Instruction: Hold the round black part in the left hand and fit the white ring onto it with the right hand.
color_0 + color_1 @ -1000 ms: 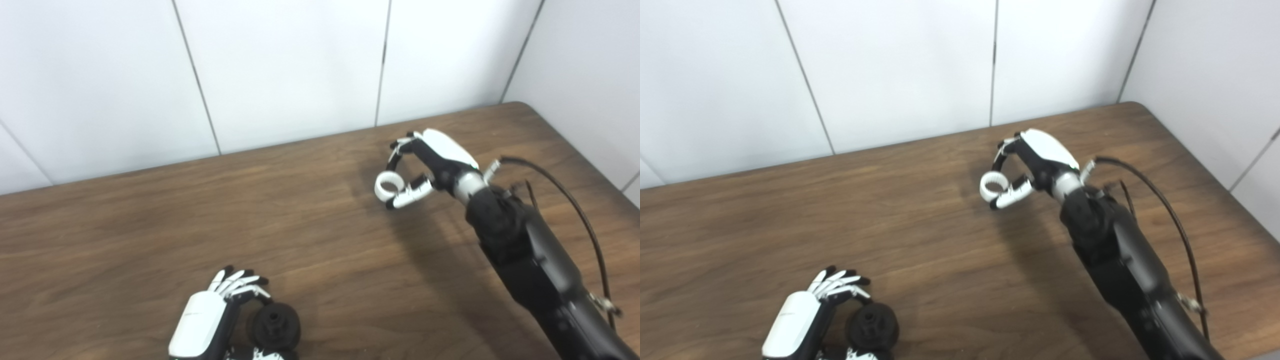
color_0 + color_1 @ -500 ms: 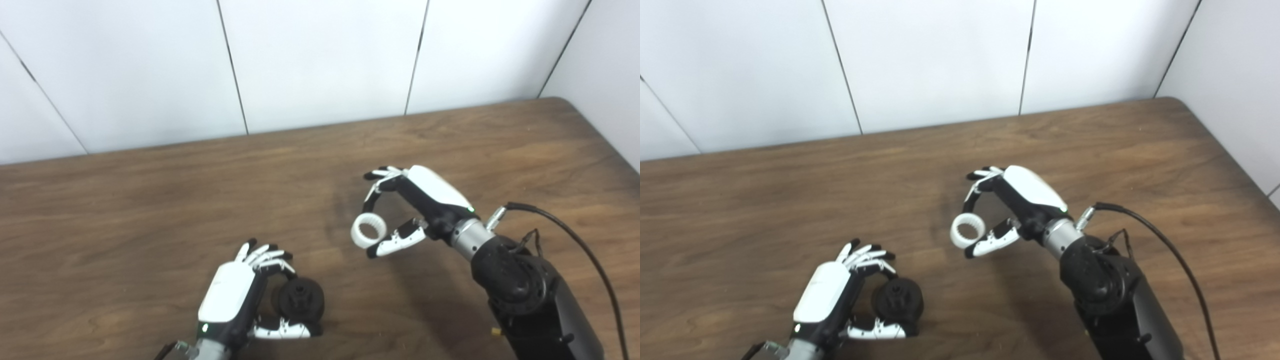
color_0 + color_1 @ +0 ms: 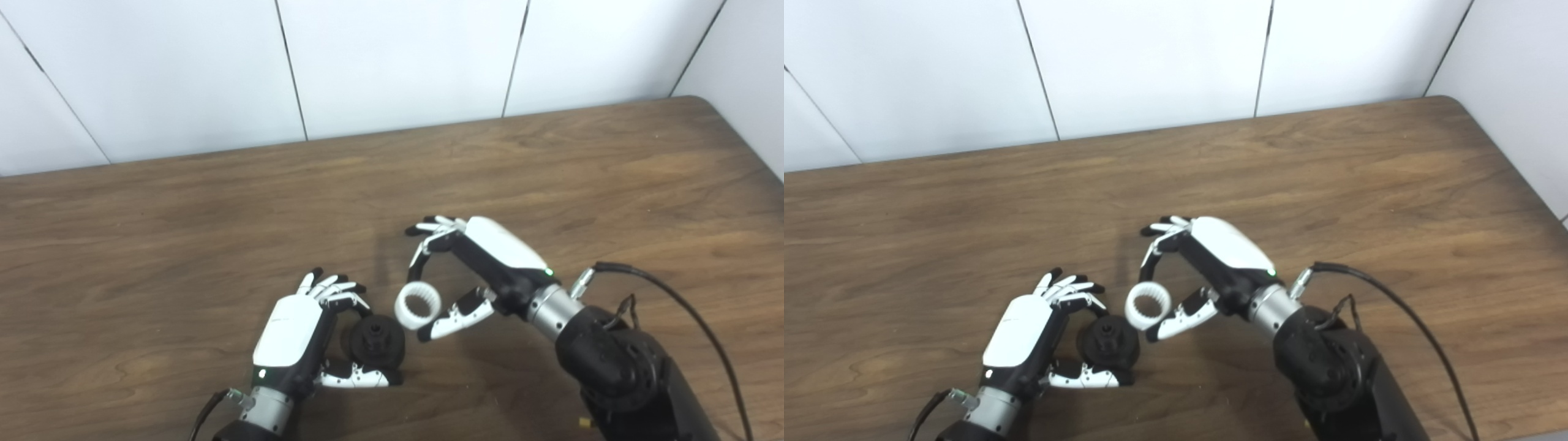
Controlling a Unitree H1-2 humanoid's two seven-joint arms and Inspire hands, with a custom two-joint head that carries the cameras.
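1. Left hand (image 3: 294, 337), low over the counter (image 3: 153, 245): fingers clamped on the round black part (image 3: 373, 340), thumb under it, the rest curled over its top. Part is a dark disc with a raised centre hub, hub face turned up toward the cameras.
2. White ring (image 3: 418, 303) hangs just right of and slightly above the black part, close, apparently not touching. Short, thick-walled, ribbed bore, opening roughly toward the cameras.
3. Right hand (image 3: 484, 269): fingers clamped on the ring, thumb below, fingertip on the upper edge.
4. Risks: ring axis looks off the hub axis, so it could cock and jam; the pinch is thin, so a push could flip the ring out; left fingers over the part could block seating.
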